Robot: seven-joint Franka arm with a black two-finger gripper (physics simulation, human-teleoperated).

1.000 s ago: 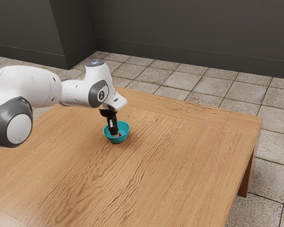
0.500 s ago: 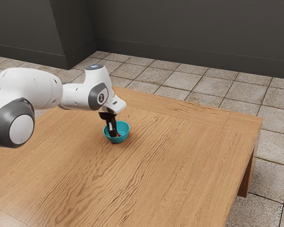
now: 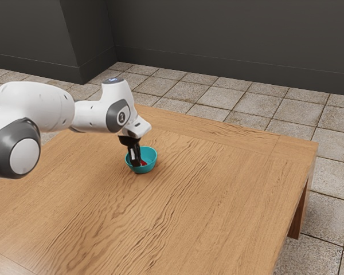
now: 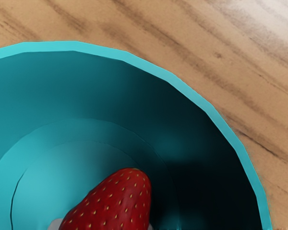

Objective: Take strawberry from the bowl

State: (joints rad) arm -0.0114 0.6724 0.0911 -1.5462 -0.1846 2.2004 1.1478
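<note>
Strawberry (image 4: pixel 117 203) and claw (image 3: pixel 136 165) are right up against the question of the grip, both down inside the teal bowl (image 3: pixel 151 165) on the wooden table (image 3: pixel 218 195). From where I stand, red peeks out just beside the claw's lower end, toward the exterior view's right. The wrist view puts the fruit just under the hand, with its narrower end poking out from there toward the bowl's shadowed wall. Its long axis runs aslant — neither straight along the hand's own line of sight nor square across the picture — and that slant is what I'd watch. A squeeze across the flanks, near the fatter part, ought to hold; one too close to the taper could let the fruit squirt out. Whether the claw is wide, narrow or already clamped, I can't tell. My guess is that the step in hand is securing the grip — then a straight lift, clear of the rim.
</note>
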